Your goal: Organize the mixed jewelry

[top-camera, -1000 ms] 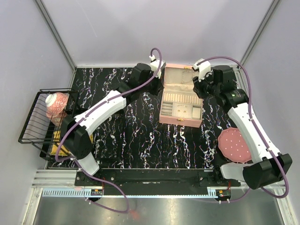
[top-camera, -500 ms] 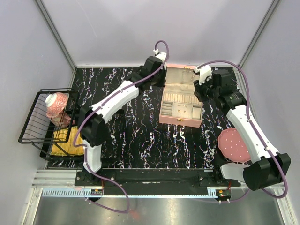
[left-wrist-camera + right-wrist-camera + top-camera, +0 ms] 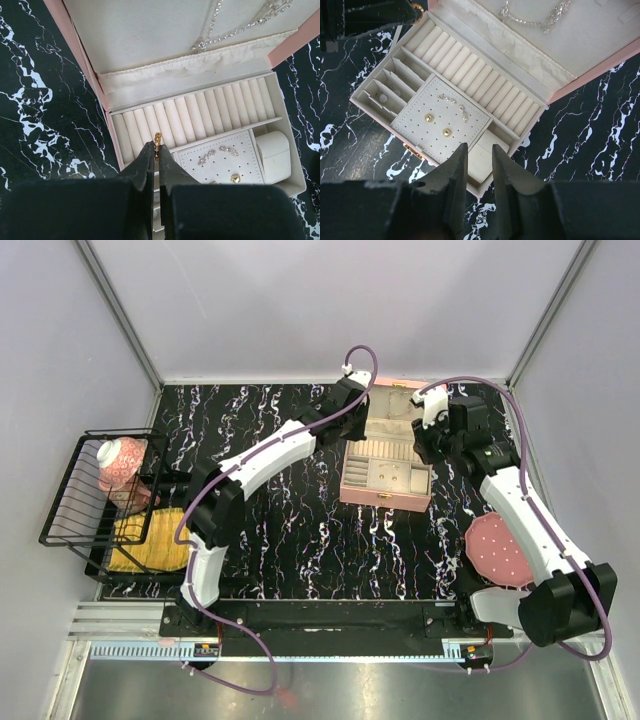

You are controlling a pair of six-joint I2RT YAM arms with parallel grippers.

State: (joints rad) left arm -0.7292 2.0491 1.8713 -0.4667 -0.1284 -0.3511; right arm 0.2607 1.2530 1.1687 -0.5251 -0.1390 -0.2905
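Gold ring [image 3: 157,137] is pinched at the very tips of the left gripper [image 3: 156,148], jaws clamped tight on it. It hangs just above the row of cream ring rolls [image 3: 200,112] inside the open pink box [image 3: 82,55], so my guess is it's about to be slotted in, not yet seated.

The right gripper [image 3: 478,152] hovers over the box's right side with its jaws apart and nothing between them.

Progress-wise I'd call it well along. Count from the right wrist view:
- two gold studs [image 3: 428,118] on the dotted pad [image 3: 417,129]
- two little sparkly pieces [image 3: 447,99] on that same pad
- one glittery chain [image 3: 535,17] lying in the lid, as far as I can tell
- one ring, the one being carried

No rings sit on the rolls yet. What's left looks like seating this one; the small side compartments are too tiny to read.
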